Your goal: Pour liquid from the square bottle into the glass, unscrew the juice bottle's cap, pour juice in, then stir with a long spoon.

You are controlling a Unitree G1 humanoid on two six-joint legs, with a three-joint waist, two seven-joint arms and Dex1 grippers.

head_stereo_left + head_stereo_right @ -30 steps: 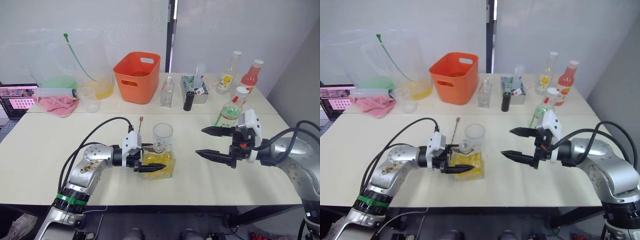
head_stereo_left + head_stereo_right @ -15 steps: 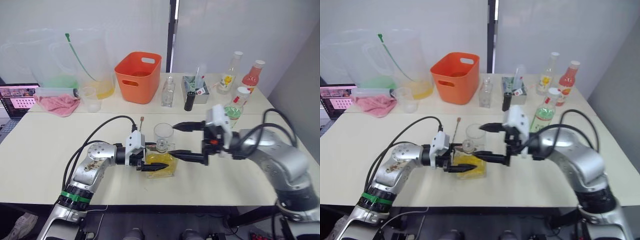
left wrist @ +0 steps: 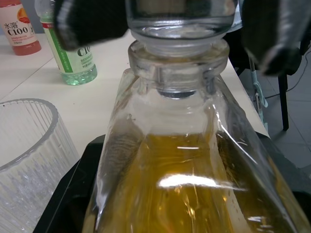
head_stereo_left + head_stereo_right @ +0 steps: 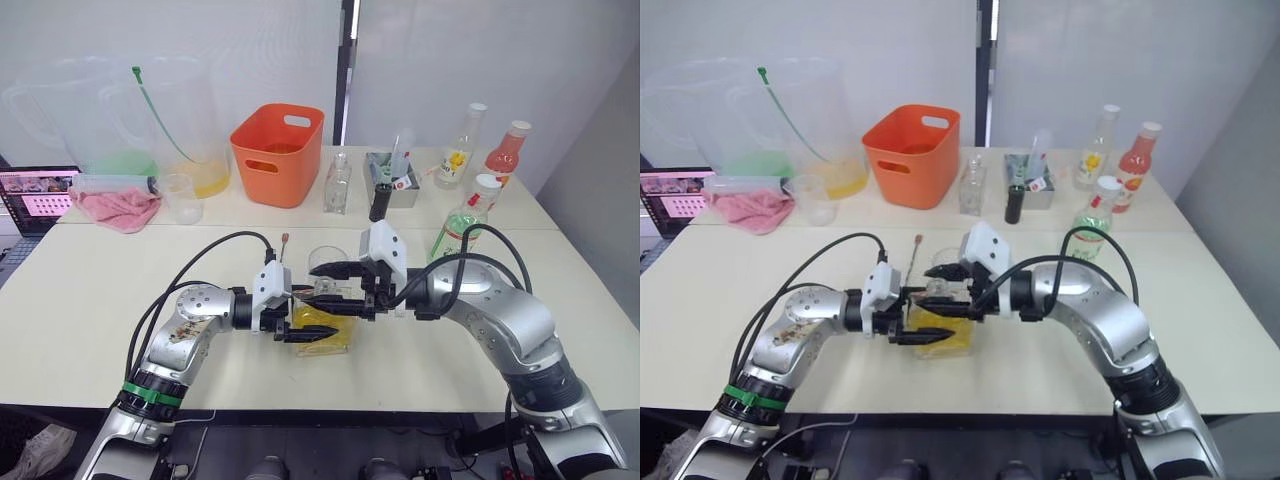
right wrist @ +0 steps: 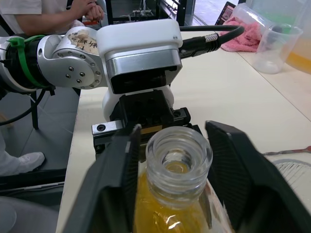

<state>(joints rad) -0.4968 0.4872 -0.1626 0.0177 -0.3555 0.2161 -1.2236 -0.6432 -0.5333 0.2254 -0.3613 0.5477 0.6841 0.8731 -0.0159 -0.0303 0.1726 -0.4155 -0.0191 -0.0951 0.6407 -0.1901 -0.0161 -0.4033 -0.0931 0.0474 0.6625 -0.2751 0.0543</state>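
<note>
I see my left tool clenched on the squat clear yellow-filled square bottle on the cream worktop. My right tool is closing around that bottle's neck. Just behind the bottle stands the clear ribbed glass; the green-tinted juice bottle stands farther right.

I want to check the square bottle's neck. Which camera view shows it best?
The right wrist view: the square bottle shows its stoppered mouth from above, between the right gripper fingers. The left wrist view shows the neck sideways. The eye views show it small and partly covered.
</note>
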